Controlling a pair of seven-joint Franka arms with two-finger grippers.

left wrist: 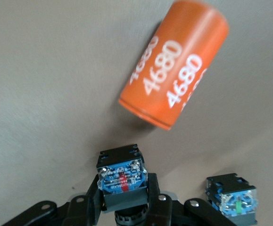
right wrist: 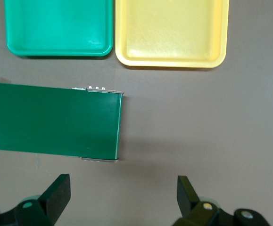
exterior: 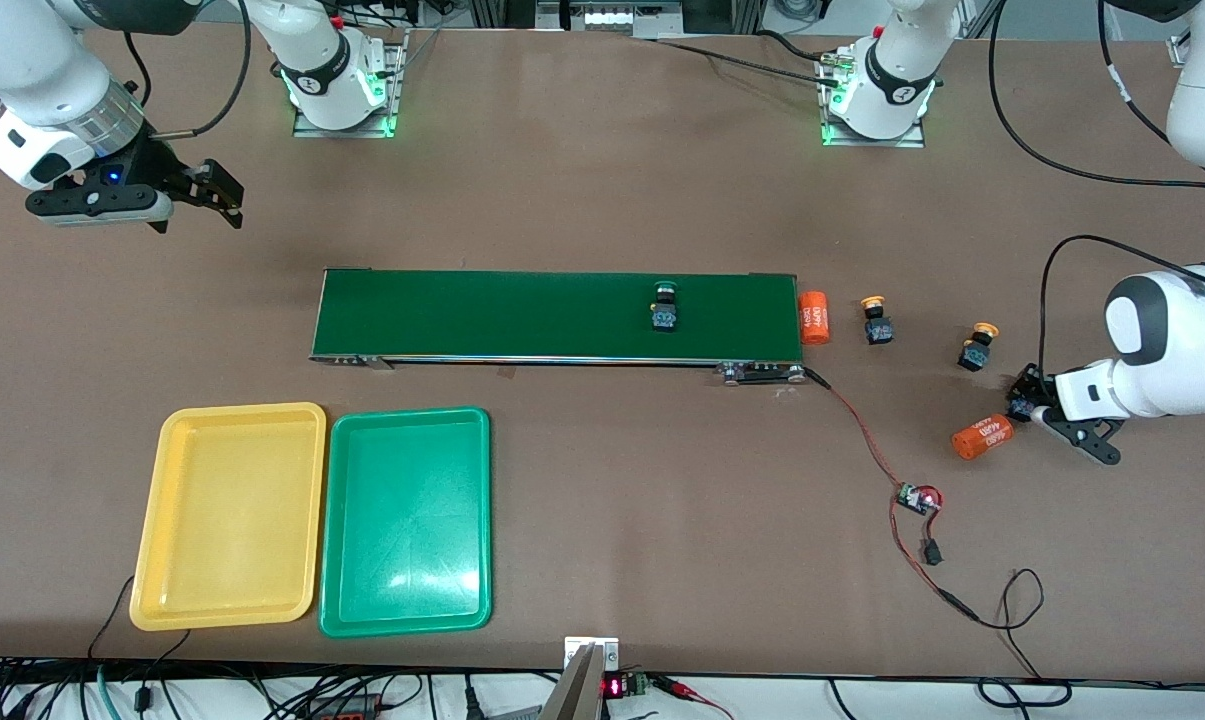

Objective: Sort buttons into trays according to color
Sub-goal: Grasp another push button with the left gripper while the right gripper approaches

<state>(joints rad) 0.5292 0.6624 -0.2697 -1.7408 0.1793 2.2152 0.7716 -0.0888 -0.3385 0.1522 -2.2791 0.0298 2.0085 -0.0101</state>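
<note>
My left gripper is low at the table at the left arm's end, shut on the black body of a button; its cap is hidden. A second button body lies close beside it. Two yellow-capped buttons lie on the table past the belt's end. A green-capped button sits on the dark-green conveyor belt. The yellow tray and green tray lie side by side, empty, nearer the front camera. My right gripper waits open and empty, up in the air at the right arm's end.
An orange cylinder printed 4680 lies just beside my left gripper, and shows in the left wrist view. Another orange cylinder lies against the belt's end. A small circuit board with red and black wires lies nearer the front camera.
</note>
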